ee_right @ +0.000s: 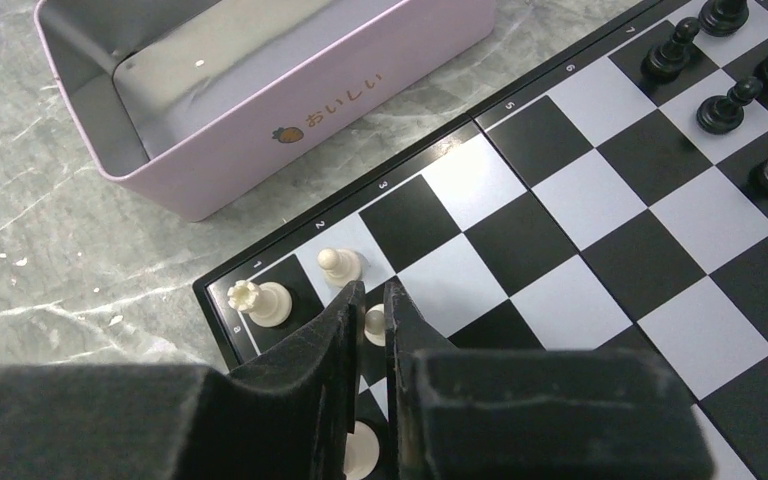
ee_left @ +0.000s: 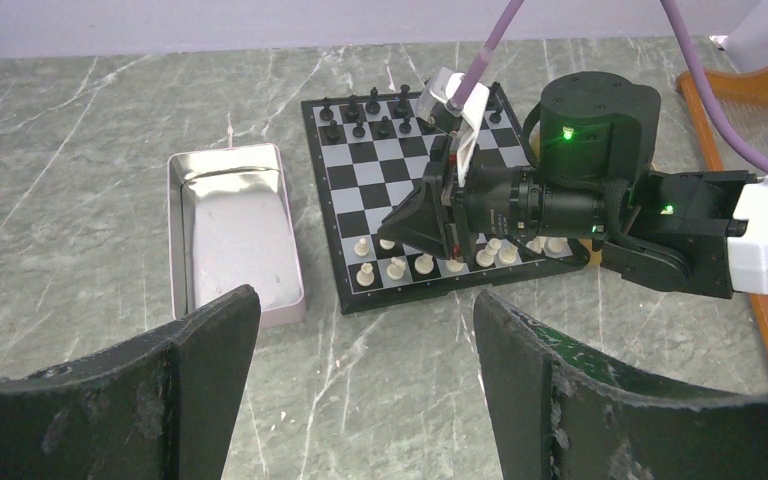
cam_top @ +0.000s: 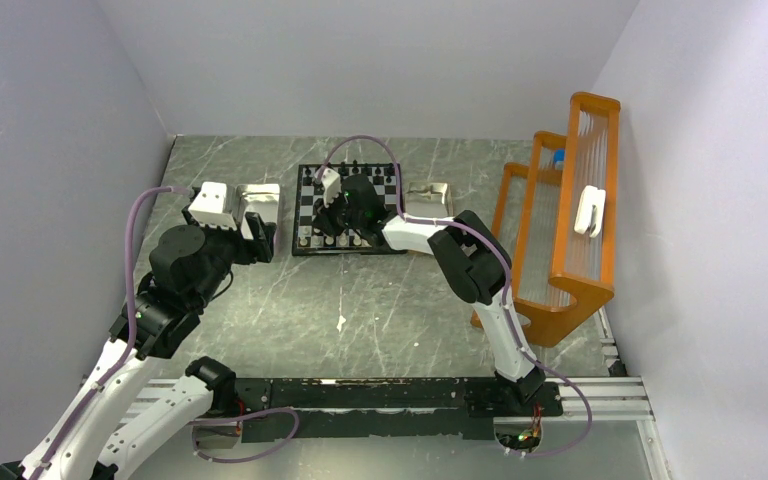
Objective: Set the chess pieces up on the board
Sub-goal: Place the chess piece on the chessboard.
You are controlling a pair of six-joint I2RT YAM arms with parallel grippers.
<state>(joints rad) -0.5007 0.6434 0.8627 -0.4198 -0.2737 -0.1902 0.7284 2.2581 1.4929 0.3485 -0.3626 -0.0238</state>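
Chessmen (ee_left: pixel 425 263) are mostly ranked on the chessboard (ee_left: pixel 380 172) lying mid-tabletop (ee_left: pixel 80 180): black ones (ee_left: pixel 359 128) fill the far rows and cream ones (ee_left: pixel 397 268) line much of the near edge. The right arm hides some squares, so I judge the setup nearly finished. Right gripper (ee_right: pixel 371 300) has its jaws almost closed on a cream pawn (ee_right: pixel 375 323) beside the corner rook (ee_right: pixel 262 300), while the left gripper (ee_left: pixel 362 320) hangs wide open, holding nothing, near the pink tin (ee_left: pixel 230 235)
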